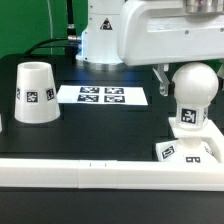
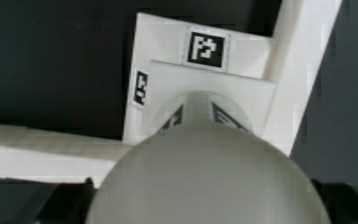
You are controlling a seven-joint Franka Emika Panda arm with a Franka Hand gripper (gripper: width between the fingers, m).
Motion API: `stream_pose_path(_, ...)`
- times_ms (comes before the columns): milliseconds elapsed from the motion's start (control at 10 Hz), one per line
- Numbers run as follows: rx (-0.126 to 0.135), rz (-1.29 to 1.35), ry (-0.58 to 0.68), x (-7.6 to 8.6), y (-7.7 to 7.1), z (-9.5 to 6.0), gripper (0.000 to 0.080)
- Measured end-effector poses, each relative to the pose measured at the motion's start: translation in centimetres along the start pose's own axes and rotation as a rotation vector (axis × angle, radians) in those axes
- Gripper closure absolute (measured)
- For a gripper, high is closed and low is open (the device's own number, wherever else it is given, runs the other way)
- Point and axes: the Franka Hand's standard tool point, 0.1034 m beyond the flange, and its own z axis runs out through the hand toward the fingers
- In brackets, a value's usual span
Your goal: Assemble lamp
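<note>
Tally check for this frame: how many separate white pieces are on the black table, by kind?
Cone shade: 1
Bulb on stem: 1
Square base: 1
Marker board: 1
Long rail: 1
Piece cut off at left edge: 1
Total: 6

Bright, even light falls from above the bulb (image 1: 193,85), leaving a soft sheen on its crown and faint shadow at its foot. In the wrist view the bulb looms blurred, while the tag (image 2: 206,48) beyond it is fairly sharp.
</note>
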Motion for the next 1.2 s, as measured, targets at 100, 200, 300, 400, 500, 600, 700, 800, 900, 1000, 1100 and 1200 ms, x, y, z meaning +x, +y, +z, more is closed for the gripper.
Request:
stream_pose_path(100,0.005,0.109,0.000,0.01,0.06,-0.01,0.0222)
stream_pose_path(200,0.005,0.208,-0.001,-0.01,0.03,0.00,0.0222)
stream_pose_path(300,0.006,0.293,-0.004,-0.06,0.01,0.03,0.0222)
stream_pose_path(400,0.007,0.381,-0.007,-0.13,-0.04,0.07,0.0222)
stream_pose_path(500,0.008,0.475,-0.015,-0.25,-0.13,0.13,0.0222)
stream_pose_path(600,0.008,0.536,-0.022,-0.37,-0.26,0.18,0.0222)
stream_pose_path(700,0.010,0.580,-0.023,-0.37,-0.27,0.18,0.0222)
stream_pose_path(800,0.009,0.651,-0.024,-0.39,-0.32,0.19,0.0222)
stream_pose_path(900,0.009,0.698,-0.024,-0.39,-0.35,0.19,0.0222)
stream_pose_path(1000,0.009,0.716,-0.025,-0.39,-0.37,0.19,0.0222)
stream_pose_path(1100,0.010,0.788,-0.027,-0.42,-0.45,0.21,0.0222)
stream_pose_path(1200,0.014,0.867,-0.030,-0.46,-0.57,0.24,0.0222)
